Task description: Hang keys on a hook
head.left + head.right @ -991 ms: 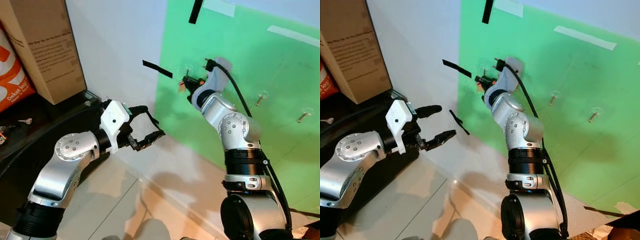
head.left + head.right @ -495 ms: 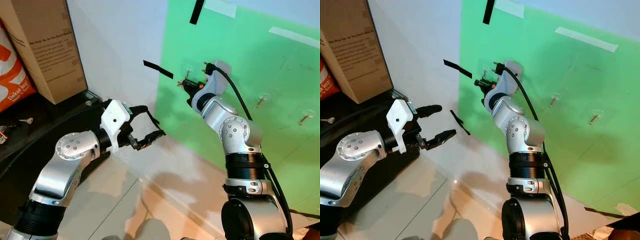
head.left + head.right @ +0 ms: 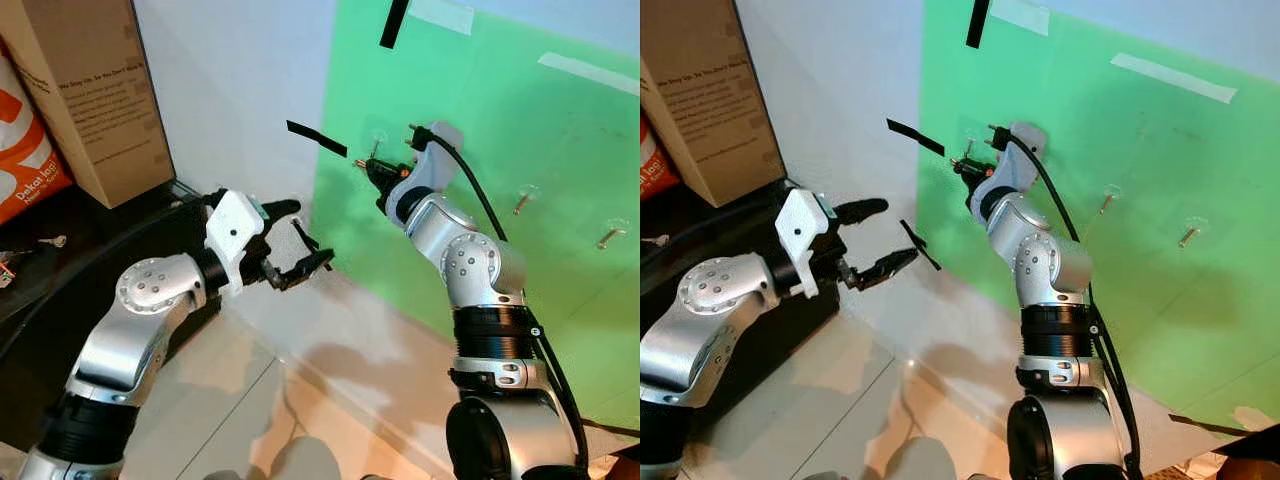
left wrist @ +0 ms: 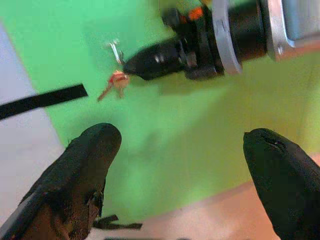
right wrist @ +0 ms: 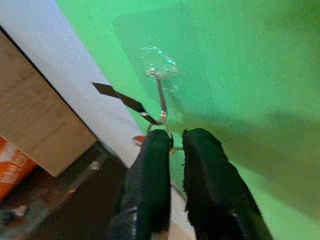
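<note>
Now the right gripper [image 5: 170, 145] is at the green wall, its two fingers closed on the thin ring of the keys [image 4: 114, 83], right at the hook [image 5: 161, 100]. The keys hang just under the hook tip, red tag down. I judge them light but loose: they swing easily, the metal is slippery, so the ring is the good place to hold, not the blades. The left gripper [image 3: 300, 240] waits apart from the wall, its fingers spread wide and empty.
</note>
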Motion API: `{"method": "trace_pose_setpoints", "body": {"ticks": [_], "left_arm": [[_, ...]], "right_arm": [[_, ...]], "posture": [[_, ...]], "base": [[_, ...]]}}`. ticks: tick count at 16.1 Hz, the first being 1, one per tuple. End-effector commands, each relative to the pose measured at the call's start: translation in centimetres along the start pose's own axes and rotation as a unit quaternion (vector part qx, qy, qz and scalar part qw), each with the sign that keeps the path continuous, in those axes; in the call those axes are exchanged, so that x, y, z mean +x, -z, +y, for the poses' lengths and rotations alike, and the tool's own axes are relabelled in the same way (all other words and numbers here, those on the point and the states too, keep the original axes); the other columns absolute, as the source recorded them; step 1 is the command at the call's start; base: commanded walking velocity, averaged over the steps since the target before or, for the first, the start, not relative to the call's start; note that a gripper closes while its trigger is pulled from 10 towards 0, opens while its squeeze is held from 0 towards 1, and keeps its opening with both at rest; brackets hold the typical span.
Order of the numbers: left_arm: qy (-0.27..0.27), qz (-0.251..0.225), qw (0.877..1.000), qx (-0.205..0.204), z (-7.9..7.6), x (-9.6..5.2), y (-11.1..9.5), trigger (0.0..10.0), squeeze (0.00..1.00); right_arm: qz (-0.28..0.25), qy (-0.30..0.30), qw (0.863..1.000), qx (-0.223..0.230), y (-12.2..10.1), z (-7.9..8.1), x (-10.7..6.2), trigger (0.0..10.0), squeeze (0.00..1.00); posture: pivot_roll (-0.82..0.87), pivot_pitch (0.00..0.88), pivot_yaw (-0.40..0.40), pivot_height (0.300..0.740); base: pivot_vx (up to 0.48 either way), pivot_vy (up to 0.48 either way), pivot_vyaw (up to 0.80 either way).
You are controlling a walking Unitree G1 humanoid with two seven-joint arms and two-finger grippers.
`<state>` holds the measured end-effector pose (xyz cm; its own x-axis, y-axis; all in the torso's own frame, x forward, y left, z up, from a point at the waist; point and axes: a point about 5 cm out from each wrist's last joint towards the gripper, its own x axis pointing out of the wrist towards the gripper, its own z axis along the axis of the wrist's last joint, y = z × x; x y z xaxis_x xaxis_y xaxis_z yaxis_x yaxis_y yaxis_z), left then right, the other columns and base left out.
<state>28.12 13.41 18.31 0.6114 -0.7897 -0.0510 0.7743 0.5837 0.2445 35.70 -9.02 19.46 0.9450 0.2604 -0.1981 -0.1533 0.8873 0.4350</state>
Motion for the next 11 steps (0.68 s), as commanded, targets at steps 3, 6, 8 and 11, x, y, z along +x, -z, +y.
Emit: {"method": "trace_pose_setpoints", "body": {"ticks": [3, 6, 8, 11], "left_arm": [[-0.022, -0.011, 1.000, -0.001, 0.5, 0.2, -0.2, 10.0, 0.00], [-0.091, -0.002, 0.996, -0.012, 1.2, -0.2, 1.0, 10.0, 0.00], [-0.191, 0.051, 0.980, -0.012, 2.1, -1.7, 3.5, 10.0, 0.00], [-0.279, 0.085, 0.956, -0.043, 2.0, -3.3, 4.9, 10.0, 0.00]], "right_arm": [[0.017, 0.017, 0.999, -0.025, 1.4, -1.1, -0.5, 10.0, 1.00], [0.005, 0.007, 0.997, -0.082, 2.7, -3.0, -3.2, 10.0, 1.00], [0.030, -0.011, 0.993, -0.110, 6.0, -4.3, -6.1, 10.0, 1.00], [0.013, 0.035, 0.990, -0.137, 7.5, -5.9, -7.8, 10.0, 1.00]], "posture": [[-0.02, 0.000, -0.092, 0.740], [-0.03, 0.000, -0.094, 0.740], [-0.05, 0.000, -0.084, 0.740], [-0.07, 0.000, -0.041, 0.740]], "base": [[0.000, 0.000, 0.00], [0.000, 0.000, 0.00], [0.000, 0.000, 0.61], [0.000, 0.000, 0.80]]}}
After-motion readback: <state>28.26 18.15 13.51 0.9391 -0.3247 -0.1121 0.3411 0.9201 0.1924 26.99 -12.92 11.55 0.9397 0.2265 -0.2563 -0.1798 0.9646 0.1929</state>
